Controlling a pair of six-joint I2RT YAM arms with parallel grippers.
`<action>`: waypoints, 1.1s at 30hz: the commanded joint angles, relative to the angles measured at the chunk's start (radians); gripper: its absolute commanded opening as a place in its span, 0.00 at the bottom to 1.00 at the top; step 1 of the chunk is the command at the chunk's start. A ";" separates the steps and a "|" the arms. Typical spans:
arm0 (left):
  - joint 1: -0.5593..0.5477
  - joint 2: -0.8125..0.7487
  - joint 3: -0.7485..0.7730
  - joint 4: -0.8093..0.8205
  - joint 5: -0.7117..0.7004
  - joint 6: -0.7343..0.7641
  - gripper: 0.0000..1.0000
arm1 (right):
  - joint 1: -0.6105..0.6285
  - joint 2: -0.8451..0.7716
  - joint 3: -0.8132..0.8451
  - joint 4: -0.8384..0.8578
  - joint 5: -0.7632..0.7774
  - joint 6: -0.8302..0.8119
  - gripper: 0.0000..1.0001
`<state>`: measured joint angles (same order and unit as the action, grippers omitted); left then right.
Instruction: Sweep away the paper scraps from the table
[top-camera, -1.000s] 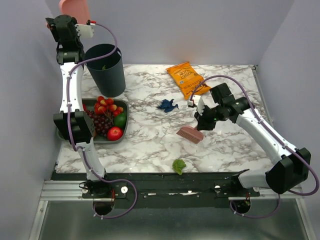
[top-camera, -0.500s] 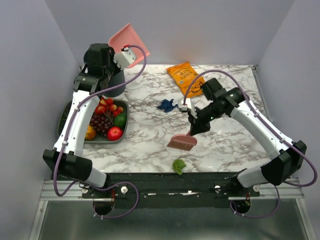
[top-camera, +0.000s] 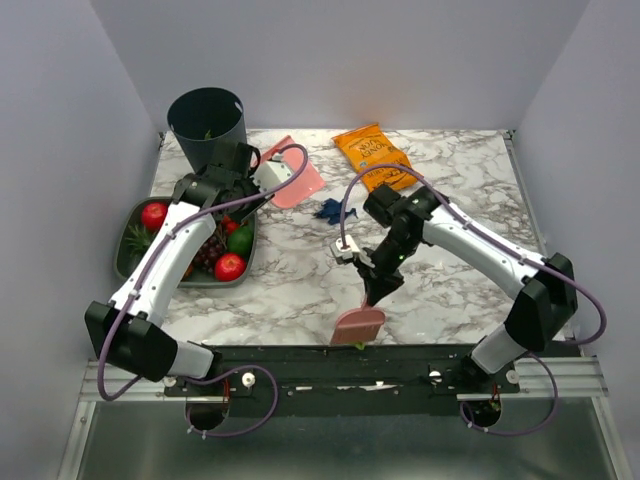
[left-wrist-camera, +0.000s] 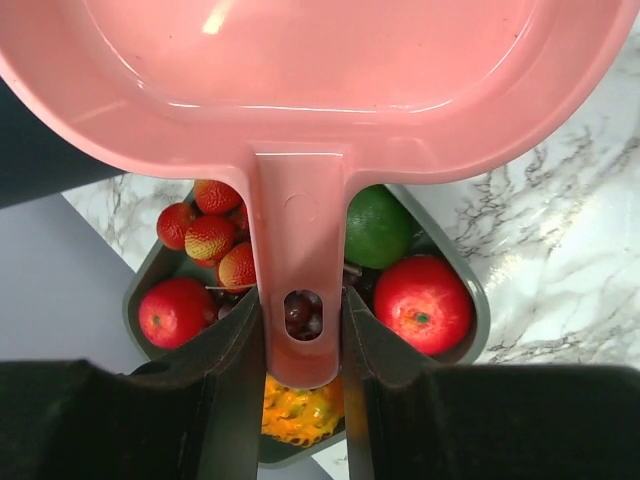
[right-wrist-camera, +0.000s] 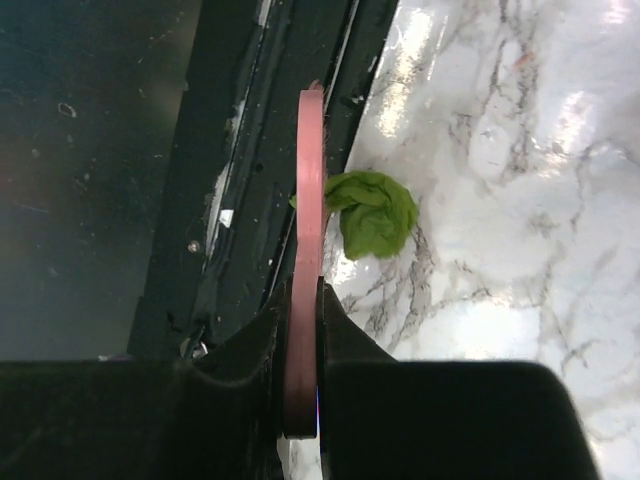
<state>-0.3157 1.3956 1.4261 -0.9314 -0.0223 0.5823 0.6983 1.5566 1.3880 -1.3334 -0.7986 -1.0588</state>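
We read nothing: print on the orange foil snack bag (top-camera: 376, 156), at the white marble-pattern table (top-camera: 300, 280)'s far edge, is too small.

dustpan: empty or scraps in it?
Empty, as far as visible: the dustpan shows only bare pink inside in the left wrist view; its front lip is out of frame.

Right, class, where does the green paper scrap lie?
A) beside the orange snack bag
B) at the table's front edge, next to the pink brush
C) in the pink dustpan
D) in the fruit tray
B: the green paper scrap lies on the table at its black front edge, right beside the pink brush that the right end effector grips.
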 joint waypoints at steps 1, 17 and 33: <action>-0.040 -0.079 0.011 -0.047 -0.056 0.013 0.00 | 0.020 0.118 0.055 -0.182 -0.030 0.025 0.01; -0.040 -0.190 -0.159 -0.030 -0.157 0.054 0.00 | -0.147 0.192 0.155 0.138 0.344 0.405 0.00; -0.039 -0.316 -0.302 -0.086 -0.208 0.169 0.00 | -0.298 0.238 0.574 0.289 0.209 0.586 0.00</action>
<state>-0.3557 1.1564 1.1763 -0.9764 -0.2012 0.6971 0.4240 1.7401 1.8797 -1.1904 -0.6483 -0.6289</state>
